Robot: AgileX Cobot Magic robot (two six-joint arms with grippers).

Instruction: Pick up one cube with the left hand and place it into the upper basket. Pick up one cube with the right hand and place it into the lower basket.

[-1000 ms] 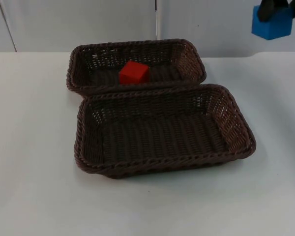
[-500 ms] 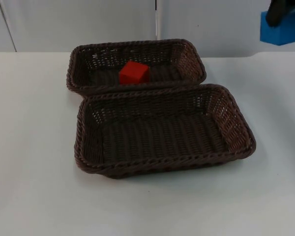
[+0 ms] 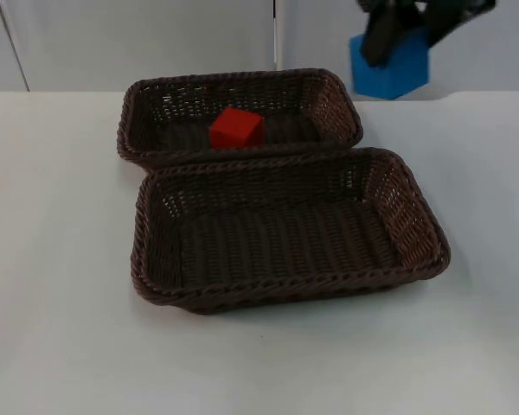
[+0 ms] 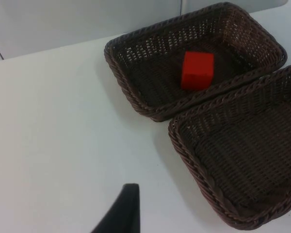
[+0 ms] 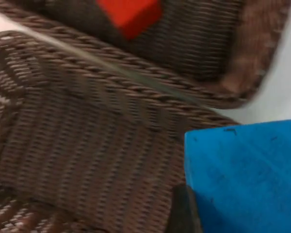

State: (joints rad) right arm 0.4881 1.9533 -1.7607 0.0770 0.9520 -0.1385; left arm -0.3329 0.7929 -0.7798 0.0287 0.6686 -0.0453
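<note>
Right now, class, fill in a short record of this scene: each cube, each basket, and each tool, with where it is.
red cube: resting inside the upper basket
blue cube: held in the air by the right tool, above the table beyond the upper basket's right end
lower basket: no cube in it, touching the upper basket's near rim
left tool: waiting above the white table, holding nothing
step left: blue cube into the lower basket

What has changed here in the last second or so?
The right gripper, still shut on the blue cube, swung it in from the picture's right edge toward the baskets and slightly lower. The red cube stayed in the upper basket, the lower basket stayed empty, and the left arm waits.
</note>
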